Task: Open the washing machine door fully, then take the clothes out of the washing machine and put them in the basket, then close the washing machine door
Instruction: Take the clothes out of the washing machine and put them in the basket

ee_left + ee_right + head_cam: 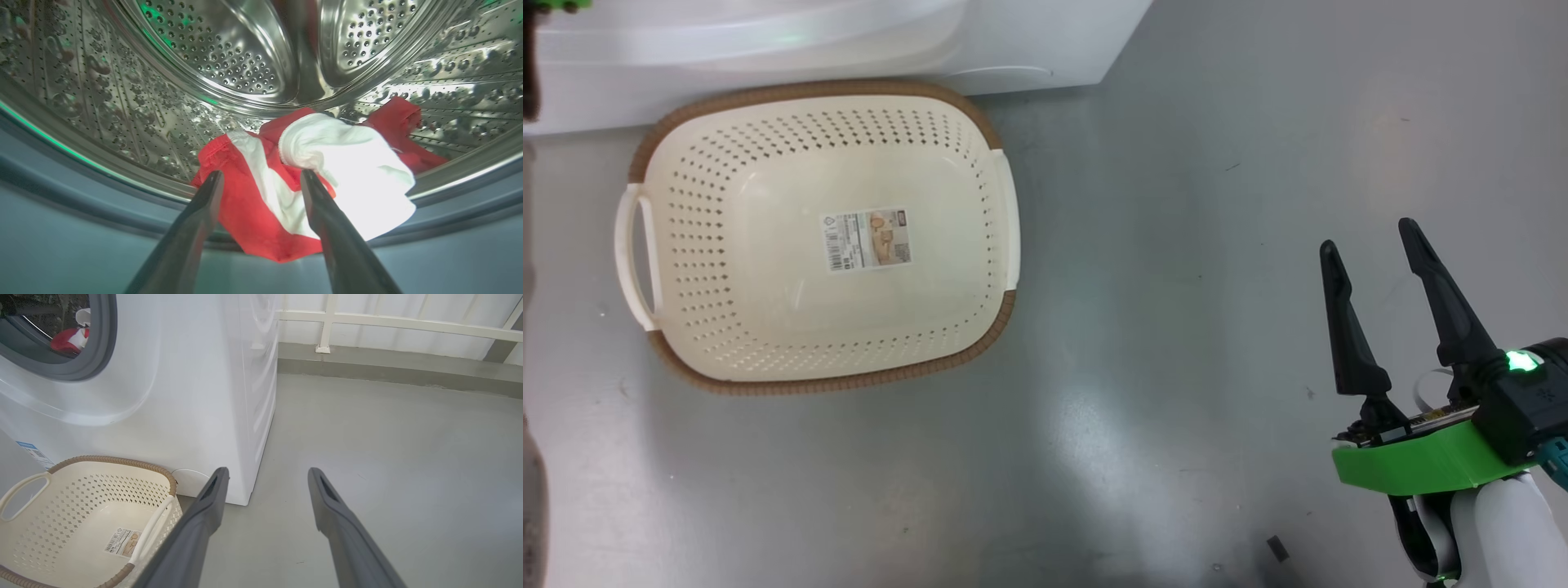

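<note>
In the left wrist view, red and white clothes (310, 175) lie at the front lip of the steel drum, draped over the grey gasket (81, 212). My left gripper (261, 175) is open, its two fingers straddling the fabric without closing on it. The white washing machine (196, 396) stands behind the basket, its opening (53, 330) showing the clothes (67, 338) inside. The cream basket (825, 237) with its brown rim sits on the floor, holding just a paper label (866, 238). My right gripper (1368, 233) hangs open over bare floor right of the basket. The washing machine door is out of view.
Grey floor (1176, 327) stretches right of the basket and the machine. A white railing and low grey kerb (388, 363) run along the far wall. The basket (81, 522) stands close against the machine's front.
</note>
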Robot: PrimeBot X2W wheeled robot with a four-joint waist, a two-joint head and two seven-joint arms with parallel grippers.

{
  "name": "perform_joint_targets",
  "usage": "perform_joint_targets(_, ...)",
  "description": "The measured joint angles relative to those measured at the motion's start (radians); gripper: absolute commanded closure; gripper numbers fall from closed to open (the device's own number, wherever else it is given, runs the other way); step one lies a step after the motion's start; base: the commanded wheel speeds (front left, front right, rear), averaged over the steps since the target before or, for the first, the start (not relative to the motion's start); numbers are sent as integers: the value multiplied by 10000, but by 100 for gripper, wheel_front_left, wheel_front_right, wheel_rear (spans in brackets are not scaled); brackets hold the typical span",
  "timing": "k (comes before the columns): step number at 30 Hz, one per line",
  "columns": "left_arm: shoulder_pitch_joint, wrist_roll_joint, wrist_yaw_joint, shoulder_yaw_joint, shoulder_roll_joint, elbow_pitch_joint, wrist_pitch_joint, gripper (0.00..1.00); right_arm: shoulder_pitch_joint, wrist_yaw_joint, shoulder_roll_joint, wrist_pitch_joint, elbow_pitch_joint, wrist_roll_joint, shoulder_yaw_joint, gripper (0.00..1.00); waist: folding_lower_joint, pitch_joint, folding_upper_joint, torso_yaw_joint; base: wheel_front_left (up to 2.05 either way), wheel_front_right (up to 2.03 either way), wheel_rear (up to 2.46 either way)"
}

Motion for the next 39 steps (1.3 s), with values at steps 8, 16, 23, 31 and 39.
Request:
perform_joint_targets(8, -147, 470, 240, -548, 318, 809, 466, 0, 384, 0, 2, 0, -105, -81, 35, 0, 0, -110, 0, -398, 0, 0, 0)
perform_joint_targets(16, -64, 525, 343, -763, 468, 1030, 855, 0, 386, 0, 4, 0, -228, -50, 228, 0, 0, -80, 0, -568, 0, 0, 0)
perform_joint_targets(23, 78, 523, 431, -813, 612, 1103, 1039, 0, 393, 0, 6, 0, -330, 58, 297, 0, 0, 54, 0, -638, 0, 0, 0)
perform_joint_targets(31, 68, 462, 520, -863, 744, 1101, 790, 0, 560, 0, 8, 0, -389, 94, 337, 0, 0, 195, 0, -735, 0, 0, 0)
perform_joint_targets(39, 58, 458, 548, -997, 815, 1097, 238, 28, 571, 0, 10, 0, -431, 221, 343, 0, 0, 330, 0, -753, 0, 0, 0)
